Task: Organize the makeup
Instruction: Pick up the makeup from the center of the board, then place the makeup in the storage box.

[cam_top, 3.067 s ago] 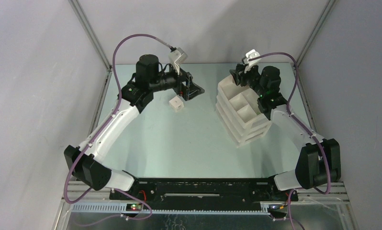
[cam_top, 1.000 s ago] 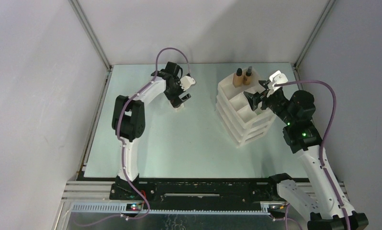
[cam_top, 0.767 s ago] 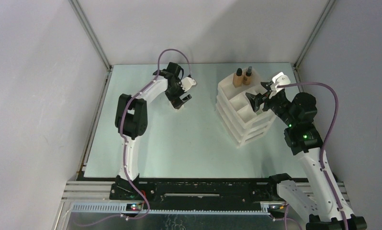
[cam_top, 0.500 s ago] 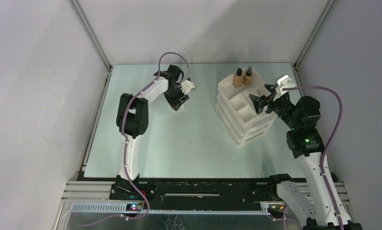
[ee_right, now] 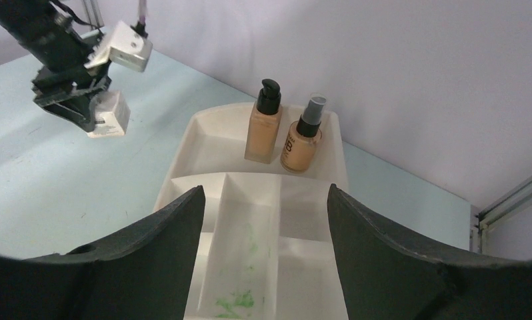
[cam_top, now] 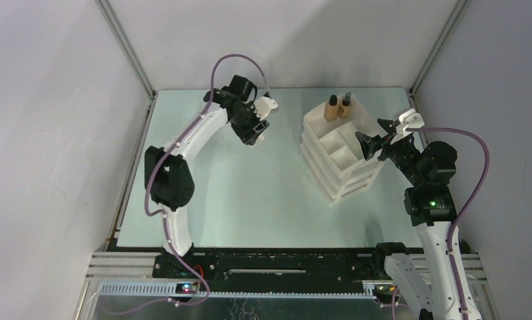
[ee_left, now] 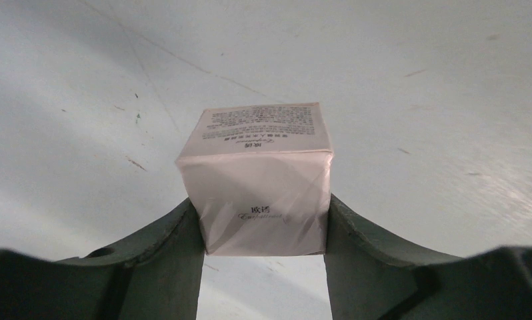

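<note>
A small white box sits squeezed between both fingers of my left gripper, which is shut on it just over the table at the back left; the box and that gripper also show from the right wrist and from above. Two beige black-capped bottles stand upright in the rear compartment of the white drawer organizer. My right gripper hovers open above the organizer's right side, nothing between its fingers. The bottles stand ahead of it.
The organizer's top tray has several open compartments, one with green smears. Grey walls and metal frame posts enclose the pale green table.
The left jaws closed on the white box, and that arm then shifted a little back and right with it. The right gripper drew back to the right off the organizer's middle.
</note>
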`<state>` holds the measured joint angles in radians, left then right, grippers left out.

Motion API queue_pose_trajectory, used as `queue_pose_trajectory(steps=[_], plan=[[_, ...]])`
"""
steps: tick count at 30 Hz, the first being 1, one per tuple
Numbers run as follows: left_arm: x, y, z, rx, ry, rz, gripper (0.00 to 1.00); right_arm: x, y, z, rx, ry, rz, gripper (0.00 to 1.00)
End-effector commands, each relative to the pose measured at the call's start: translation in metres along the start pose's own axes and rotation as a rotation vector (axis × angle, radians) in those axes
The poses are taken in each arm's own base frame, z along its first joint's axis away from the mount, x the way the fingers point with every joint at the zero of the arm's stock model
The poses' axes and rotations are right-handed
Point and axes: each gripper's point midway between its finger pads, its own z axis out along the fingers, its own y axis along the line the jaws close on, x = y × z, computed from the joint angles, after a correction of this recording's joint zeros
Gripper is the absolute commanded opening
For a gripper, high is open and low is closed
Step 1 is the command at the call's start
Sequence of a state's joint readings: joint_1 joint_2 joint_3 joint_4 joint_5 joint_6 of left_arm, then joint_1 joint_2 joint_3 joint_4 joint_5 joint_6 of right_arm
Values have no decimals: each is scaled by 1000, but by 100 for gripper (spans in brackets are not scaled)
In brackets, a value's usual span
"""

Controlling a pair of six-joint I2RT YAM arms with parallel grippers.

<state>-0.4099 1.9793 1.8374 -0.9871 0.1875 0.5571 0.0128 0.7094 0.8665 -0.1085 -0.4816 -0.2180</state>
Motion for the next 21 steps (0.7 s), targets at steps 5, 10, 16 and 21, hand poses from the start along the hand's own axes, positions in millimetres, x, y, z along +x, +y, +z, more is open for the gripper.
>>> queue_pose_trajectory(steps=[5,10,16,21], plan=[[-78,-75,-86,28,-198,88,29,-6,-5,-4,16,-21,-2,76],[-121,-107,-120,53,-330,118,29,-3,-7,-5,19,-12,-1,76],[-166,-129,-142,55,-443,150,34,4,-8,-2,10,11,12,76],[-199,-132,-143,48,-528,132,37,8,-11,0,21,23,12,75]])
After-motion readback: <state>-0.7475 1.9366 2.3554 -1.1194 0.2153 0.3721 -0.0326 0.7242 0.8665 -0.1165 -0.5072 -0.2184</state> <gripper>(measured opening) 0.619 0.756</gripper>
